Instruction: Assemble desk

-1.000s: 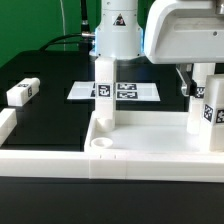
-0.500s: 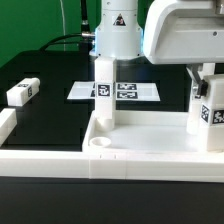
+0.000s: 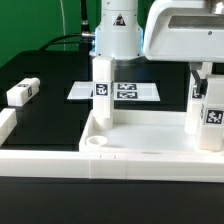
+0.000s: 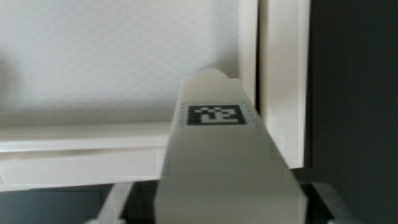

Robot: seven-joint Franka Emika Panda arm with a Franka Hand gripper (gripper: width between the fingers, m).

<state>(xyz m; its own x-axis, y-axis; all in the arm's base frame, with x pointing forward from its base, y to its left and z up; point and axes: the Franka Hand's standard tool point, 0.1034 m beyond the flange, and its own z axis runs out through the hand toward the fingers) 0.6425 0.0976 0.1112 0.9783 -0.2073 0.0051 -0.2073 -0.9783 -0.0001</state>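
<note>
The white tray-like tabletop (image 3: 140, 140) lies at the front with its rim up; it also fills the wrist view (image 4: 107, 70). One white leg (image 3: 102, 90) stands upright at its corner on the exterior view's left. My gripper (image 3: 204, 72) is shut on a second tagged leg (image 3: 208, 112) and holds it upright over the tabletop's corner on the exterior view's right. In the wrist view this leg (image 4: 222, 160) runs out from between the jaws (image 4: 222, 205) toward the tabletop's rim. A third leg (image 3: 22, 92) lies loose on the black table to the left.
The marker board (image 3: 130, 92) lies flat behind the tabletop. A white rail end (image 3: 5, 125) shows at the exterior view's left edge. The arm's white base (image 3: 118, 35) stands at the back.
The gripper with the held leg has turned slightly. The tabletop and its standing leg have shifted slightly to the left. The other parts have not moved.
</note>
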